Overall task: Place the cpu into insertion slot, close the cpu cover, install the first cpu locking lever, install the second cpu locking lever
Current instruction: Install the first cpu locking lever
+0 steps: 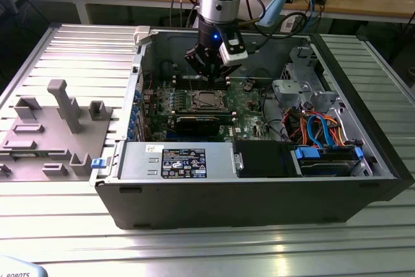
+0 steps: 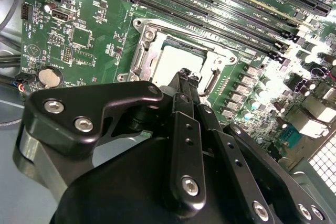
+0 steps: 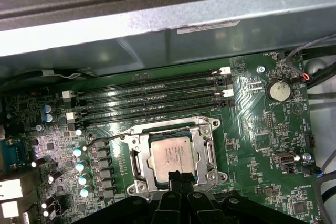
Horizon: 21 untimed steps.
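- While poised low over the green motherboard, black gripper narrowed to a near-closed tip, gripping nothing visible.
- Hovers above the silver-grey square cpu.
- Seated in the silver-rimmed insertion slot, thin silver cpu cover framing it.

The hand is matte black with silver screws. Just past its tips, the cpu shows a silver-grey top with fine dark print, framed by the bright silver cpu cover on the green motherboard with black memory slots.
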{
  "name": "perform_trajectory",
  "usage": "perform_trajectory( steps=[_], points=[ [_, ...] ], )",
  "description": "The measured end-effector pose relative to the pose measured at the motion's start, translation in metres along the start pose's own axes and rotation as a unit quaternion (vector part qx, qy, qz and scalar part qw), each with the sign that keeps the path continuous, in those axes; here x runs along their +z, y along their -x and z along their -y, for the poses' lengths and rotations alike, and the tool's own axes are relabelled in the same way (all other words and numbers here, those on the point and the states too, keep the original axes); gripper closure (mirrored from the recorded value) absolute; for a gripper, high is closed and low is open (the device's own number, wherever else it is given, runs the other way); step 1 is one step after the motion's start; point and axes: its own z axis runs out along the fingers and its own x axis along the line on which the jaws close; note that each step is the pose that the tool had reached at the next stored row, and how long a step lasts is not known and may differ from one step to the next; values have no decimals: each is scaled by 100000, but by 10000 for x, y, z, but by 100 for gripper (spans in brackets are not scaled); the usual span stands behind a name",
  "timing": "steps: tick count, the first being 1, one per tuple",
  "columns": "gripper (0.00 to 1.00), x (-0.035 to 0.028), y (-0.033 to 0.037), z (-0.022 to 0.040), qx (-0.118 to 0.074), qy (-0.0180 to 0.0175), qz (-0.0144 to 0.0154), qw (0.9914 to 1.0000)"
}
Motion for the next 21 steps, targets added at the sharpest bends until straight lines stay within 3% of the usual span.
perform_trajectory(
  steps=[21],
  points=[
    [89,0,0,0,-1564,-15,60,99988]
  ],
)
